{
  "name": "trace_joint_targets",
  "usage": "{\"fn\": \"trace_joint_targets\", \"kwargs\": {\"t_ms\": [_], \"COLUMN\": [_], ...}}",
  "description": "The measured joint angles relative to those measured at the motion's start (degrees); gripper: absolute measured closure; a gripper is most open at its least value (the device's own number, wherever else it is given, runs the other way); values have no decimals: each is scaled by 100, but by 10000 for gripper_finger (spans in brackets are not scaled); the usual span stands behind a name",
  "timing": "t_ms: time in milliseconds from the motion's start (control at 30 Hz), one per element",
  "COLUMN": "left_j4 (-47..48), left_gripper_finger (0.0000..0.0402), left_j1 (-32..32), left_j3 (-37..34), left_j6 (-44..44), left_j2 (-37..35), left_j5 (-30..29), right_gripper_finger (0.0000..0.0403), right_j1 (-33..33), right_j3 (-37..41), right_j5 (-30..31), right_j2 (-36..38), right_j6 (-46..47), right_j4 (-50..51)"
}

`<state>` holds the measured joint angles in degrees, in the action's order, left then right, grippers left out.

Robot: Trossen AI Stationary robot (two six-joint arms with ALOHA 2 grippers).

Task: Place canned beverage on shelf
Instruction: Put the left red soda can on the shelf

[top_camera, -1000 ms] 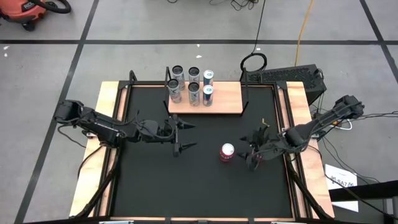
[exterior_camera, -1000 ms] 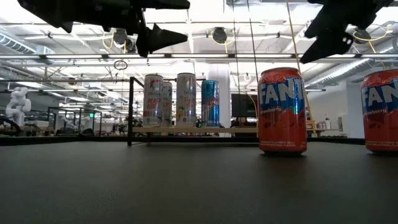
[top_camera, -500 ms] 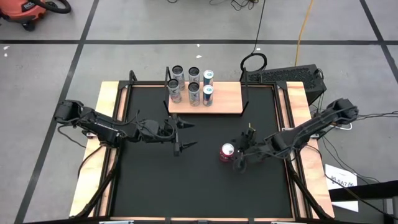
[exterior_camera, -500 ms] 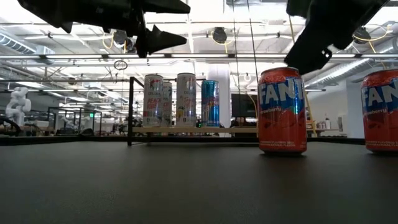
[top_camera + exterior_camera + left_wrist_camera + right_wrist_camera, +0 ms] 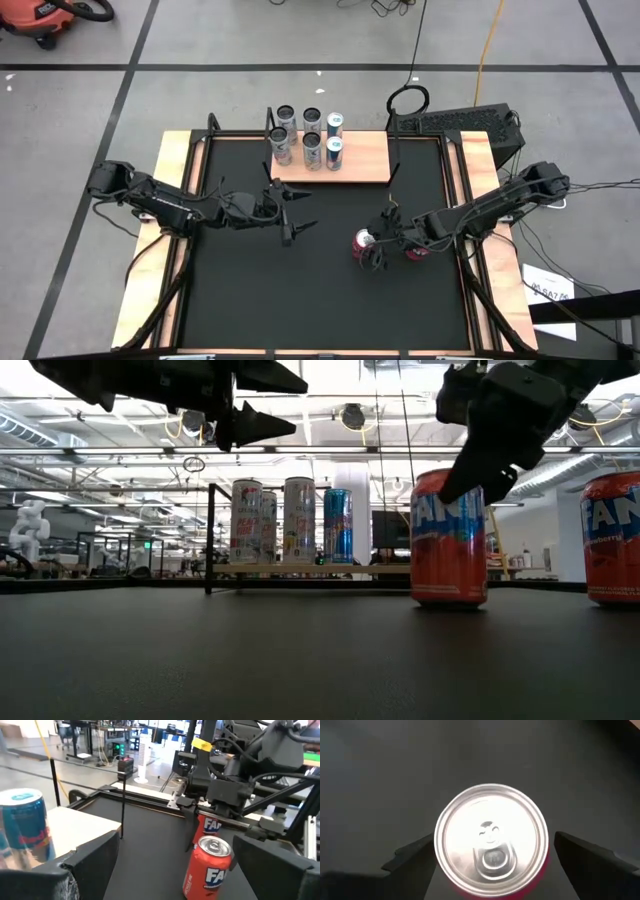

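A red Fanta can (image 5: 362,240) stands upright on the black tabletop, right of centre; it also shows in the low view (image 5: 450,545). My right gripper (image 5: 375,246) is open above it and points down. In the right wrist view its fingers (image 5: 415,857) stand on either side of the can's silver top (image 5: 491,840) without touching. A second red can (image 5: 416,251) stands just right of it, under my right arm. The shelf (image 5: 355,160), a light-wood board with black uprights, holds several tall cans (image 5: 310,140) at its left end. My left gripper (image 5: 298,212) hovers open left of centre.
The right half of the shelf board (image 5: 365,150) is bare. The shelf's black uprights (image 5: 395,150) stand at its ends. The second red can shows at the low view's right edge (image 5: 612,540). Light-wood strips (image 5: 175,200) border the tabletop.
My right gripper has gone toward the table's left edge, from over the second red can to over the first red can, and now straddles the first can's top. The second can, hidden by the gripper before, shows under the arm.
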<state>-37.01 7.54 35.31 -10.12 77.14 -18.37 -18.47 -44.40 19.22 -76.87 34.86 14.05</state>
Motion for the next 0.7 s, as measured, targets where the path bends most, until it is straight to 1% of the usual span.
{"fn": "trace_joint_targets", "kwargs": {"t_ms": [167, 233, 300, 433, 467, 600, 700], "left_j4": [-2, -2, -4, -17, -19, -26, -29], "left_gripper_finger": [11, 11, 11, 11, 11, 11, 11], "left_j1": [-128, -184, -246, -381, -415, -516, -559], "left_j3": [0, 0, 0, 0, 0, 0, 0], "left_j6": [43, 50, 52, 52, 52, 55, 206], "left_j2": [0, 0, 0, 0, 0, 0, -6], "left_j5": [0, 0, 0, 26, 53, 171, 178], "right_gripper_finger": [26, 34, 56, 119, 129, 130, 130], "right_j1": [82, 117, 153, 266, 281, 336, 426], "right_j3": [0, 0, 0, 0, -2, 1, 0], "right_j5": [-15, -13, -97, -395, -431, -479, -541], "right_j2": [-34, -36, -35, -28, -23, 87, 356], "right_j6": [2, -26, -97, -269, -300, -420, -454], "right_j4": [-59, -53, -51, -55, -54, 15, 157]}}
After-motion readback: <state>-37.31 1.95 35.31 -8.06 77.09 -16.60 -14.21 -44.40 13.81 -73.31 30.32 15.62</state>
